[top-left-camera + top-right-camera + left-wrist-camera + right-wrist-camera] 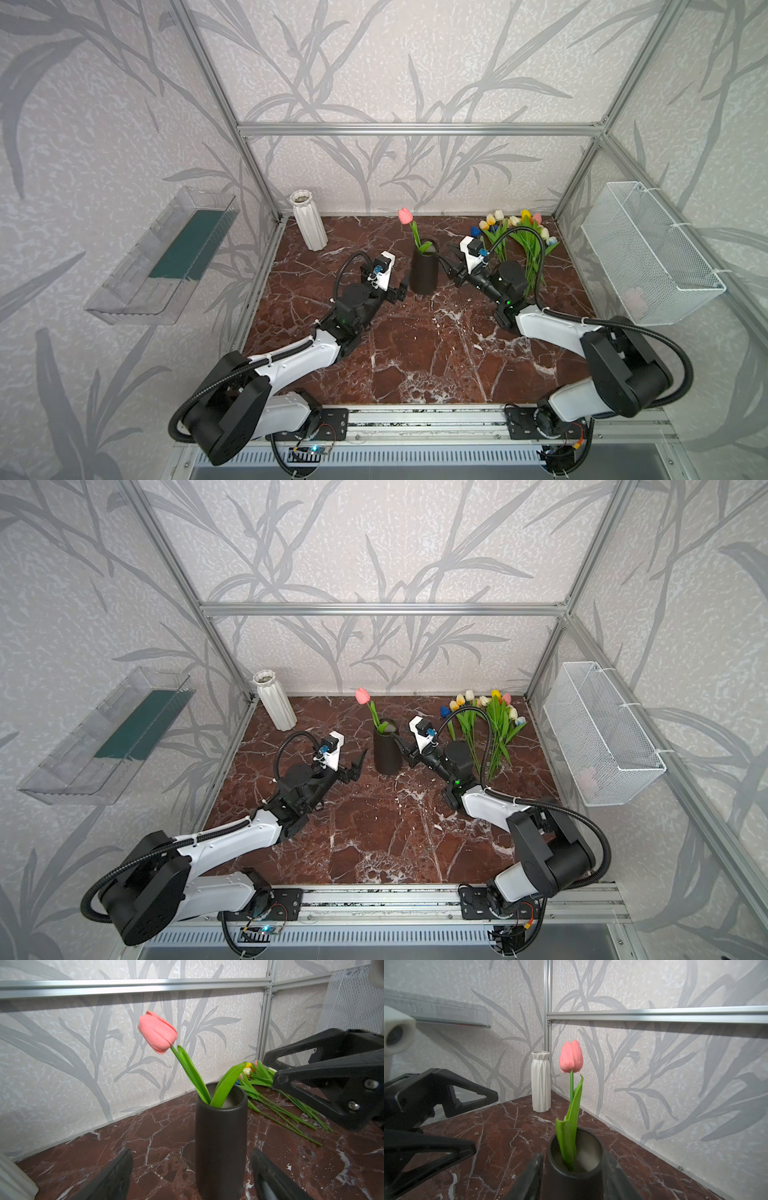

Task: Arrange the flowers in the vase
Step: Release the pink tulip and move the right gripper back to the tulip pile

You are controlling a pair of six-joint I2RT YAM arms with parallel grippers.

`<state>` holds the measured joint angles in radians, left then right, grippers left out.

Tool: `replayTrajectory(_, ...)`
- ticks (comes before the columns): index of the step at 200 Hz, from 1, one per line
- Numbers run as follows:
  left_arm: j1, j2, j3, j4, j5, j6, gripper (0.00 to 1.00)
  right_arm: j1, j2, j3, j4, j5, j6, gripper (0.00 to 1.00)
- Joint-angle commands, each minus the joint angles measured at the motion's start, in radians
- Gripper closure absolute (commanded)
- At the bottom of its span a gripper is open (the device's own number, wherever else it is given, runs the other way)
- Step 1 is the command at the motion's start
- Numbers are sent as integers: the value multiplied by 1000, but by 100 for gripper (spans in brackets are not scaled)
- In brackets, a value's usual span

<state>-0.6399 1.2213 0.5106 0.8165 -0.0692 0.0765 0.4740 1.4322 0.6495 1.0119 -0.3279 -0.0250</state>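
At the far left of the marble tabletop [415, 353], a white ribbed vase [308, 226] is standing unused in the corner. Next along, the left gripper [358, 766] is hovering just beside the dark vase [424, 272], its fingers spread wide and holding nothing. That dark vase is standing mid-table and carrying one pink tulip [405, 216], its head tilting leftward. Just right of it, the right gripper [451, 270] is sitting close to the rim, fingers parted and empty. In the right wrist view they are flanking the vase mouth; whether they are touching it I cannot tell. Further right, the rest of the flowers [525, 241] are lying in a loose bundle, heads toward the back wall. One stem looks placed, so the job is only beginning. The right arm is needing to back off, swing to the bundle and pinch a single stem clear of its neighbours.
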Motion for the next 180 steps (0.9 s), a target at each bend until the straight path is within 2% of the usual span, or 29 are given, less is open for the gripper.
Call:
replayTrajectory(1, 0, -91, -37, -5, 67, -26, 11, 0, -129, 3, -159, 142, -7, 49)
replayTrajectory(24, -10, -144, -65, -60, 147, -25, 12, -41, -179, 107, -522, 245, 30, 49)
replayTrajectory(52, -30, -133, -80, -128, 200, -69, 12, -111, -101, 285, -944, 367, 102, 49)
replayTrajectory(62, -37, -121, -91, -126, 216, -85, 12, -160, -49, 344, -1065, 363, 148, 49)
replayTrajectory(74, -47, -103, -99, -108, 234, -102, 12, -232, 23, 403, -1181, 305, 203, 49)
replayTrajectory(98, -55, -60, -96, -82, 257, -113, 12, -322, 169, 523, -1363, 266, 221, 55)
replayTrajectory(137, -57, 0, -92, -33, 269, -118, 12, -337, 448, 799, -1677, 326, 133, 58)
replayTrajectory(164, -59, 32, -84, -33, 287, -118, 12, -337, 572, 895, -1750, 330, 110, 60)
replayTrajectory(180, -61, 39, -88, -32, 289, -121, 12, -337, 594, 891, -1716, 336, 114, 60)
